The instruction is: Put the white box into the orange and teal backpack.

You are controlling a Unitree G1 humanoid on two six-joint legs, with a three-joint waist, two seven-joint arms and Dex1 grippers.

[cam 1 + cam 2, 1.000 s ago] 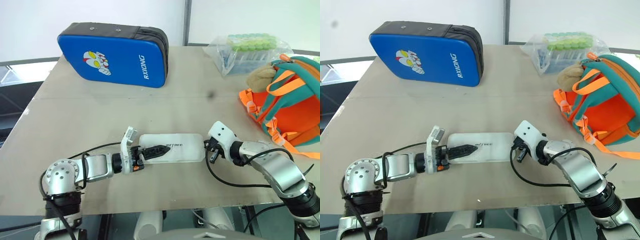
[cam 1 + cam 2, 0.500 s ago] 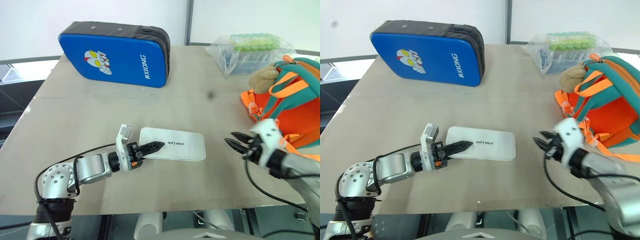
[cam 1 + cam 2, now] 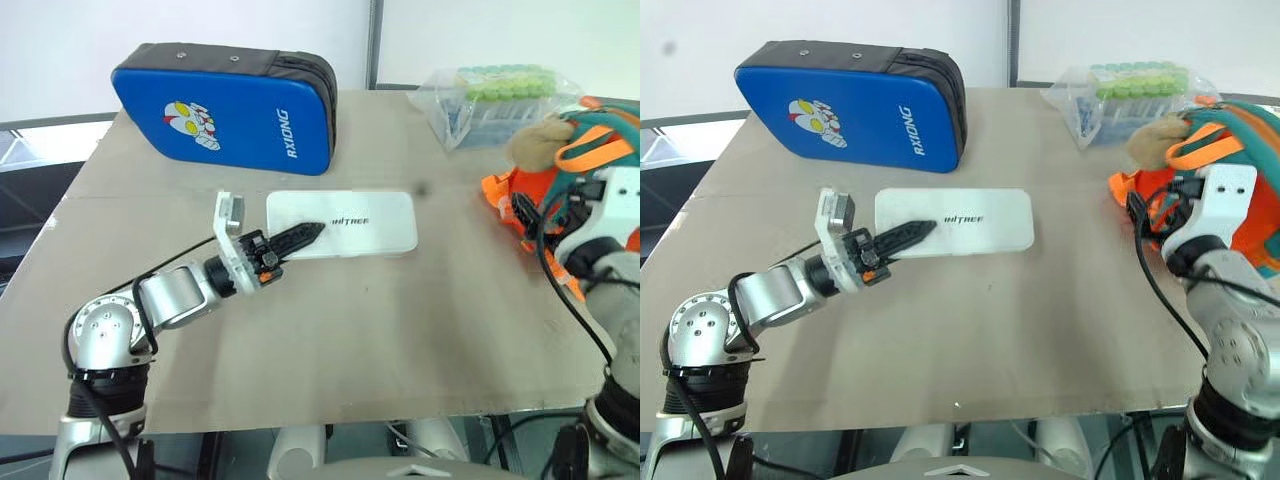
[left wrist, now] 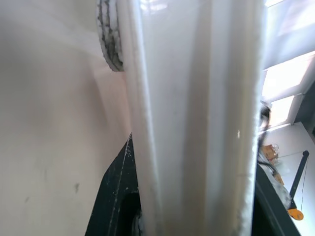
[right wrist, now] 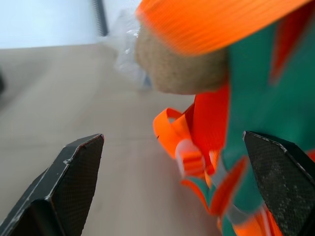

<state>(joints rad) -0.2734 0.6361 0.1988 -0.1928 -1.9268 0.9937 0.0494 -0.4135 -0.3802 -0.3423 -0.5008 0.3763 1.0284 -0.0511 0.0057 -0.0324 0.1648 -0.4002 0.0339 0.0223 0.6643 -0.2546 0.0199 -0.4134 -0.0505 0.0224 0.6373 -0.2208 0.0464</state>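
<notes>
Left eye view: left pincer [image 3: 300, 237] grips the white box's [image 3: 345, 222] left end, the box raised over the counter [image 3: 330, 330]. Right of the box, right pincer [image 5: 172, 191] gapes wide at the orange and teal backpack [image 3: 590, 150].

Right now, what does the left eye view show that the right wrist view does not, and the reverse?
Left eye view alone: the left pincer shut on one end of the white box, the blue case, and the whole table.

Right wrist view alone: the right pincer seen from behind, its fingers wide open, one on each side of the backpack's orange straps.

Both: the backpack, its tan plush toy, the clear bag of tubes and the table top.
</notes>
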